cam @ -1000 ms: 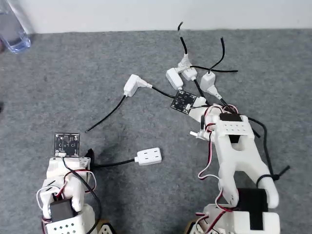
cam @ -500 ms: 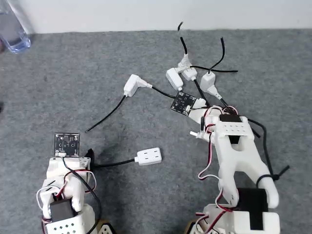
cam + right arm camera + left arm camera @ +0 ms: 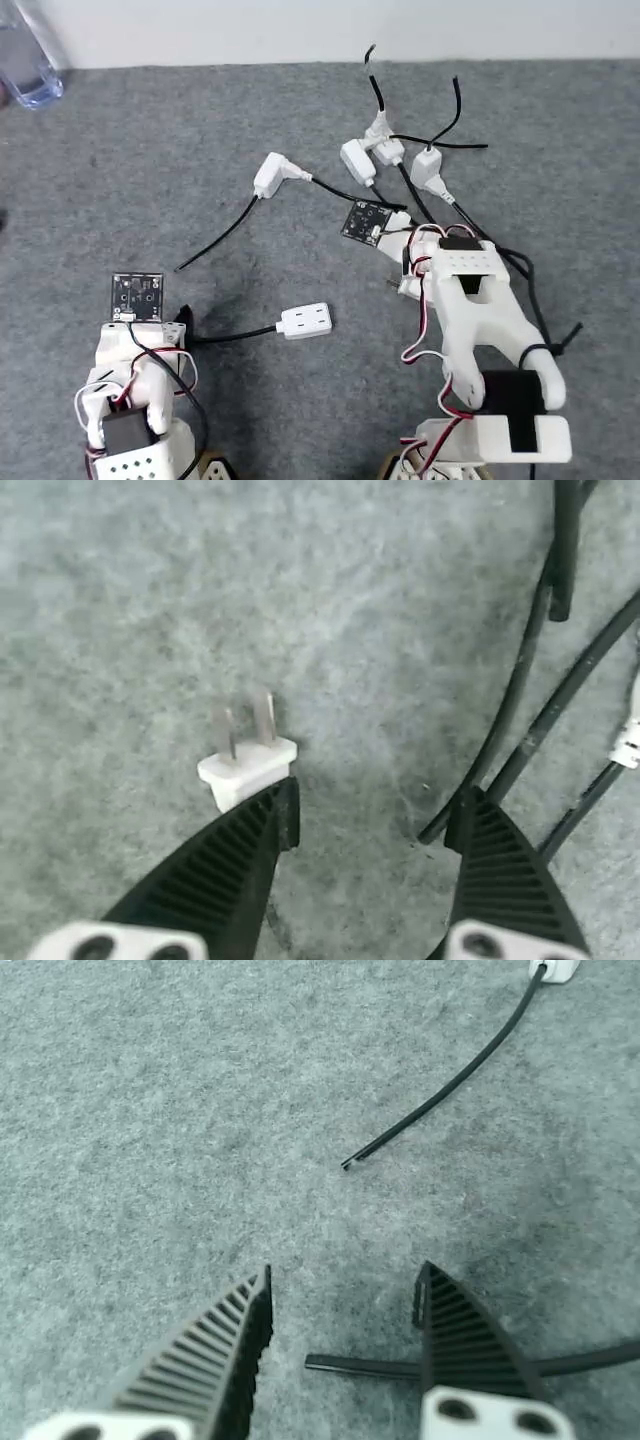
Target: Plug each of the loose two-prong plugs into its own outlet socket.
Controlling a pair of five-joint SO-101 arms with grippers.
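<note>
Both arms work over a grey carpeted table (image 3: 150, 140). Ahead of the right gripper (image 3: 380, 792), a cluster of white plugs (image 3: 385, 150) is spread out with their black cables (image 3: 520, 700). Several of these cables are laid close beside one finger, and one of them is passed right at its tip. An angled plug (image 3: 270, 176) is placed off to the side of that cluster, and its loose cable (image 3: 440, 1090) ends on bare carpet ahead of the left gripper (image 3: 345, 1275). An outlet socket (image 3: 305, 320) is laid between the two arms on a black cord (image 3: 360, 1365). A clear container (image 3: 25, 60) is set at the far corner, well apart from both grippers.

The right gripper's fingers are spread wide and nothing is held. A two-prong plug (image 3: 245, 762) is laid flat on the carpet, its body touching the tip of the other finger and its prongs pointed away from the gripper. Bare carpet is seen in the gap.

The left gripper's fingers are likewise spread and nothing is gripped. The black cord is passed crosswise under one finger and ends within the gap.

The right arm is stretched forward and low, with its wrist tipped down. The left arm is folded back near its base.
</note>
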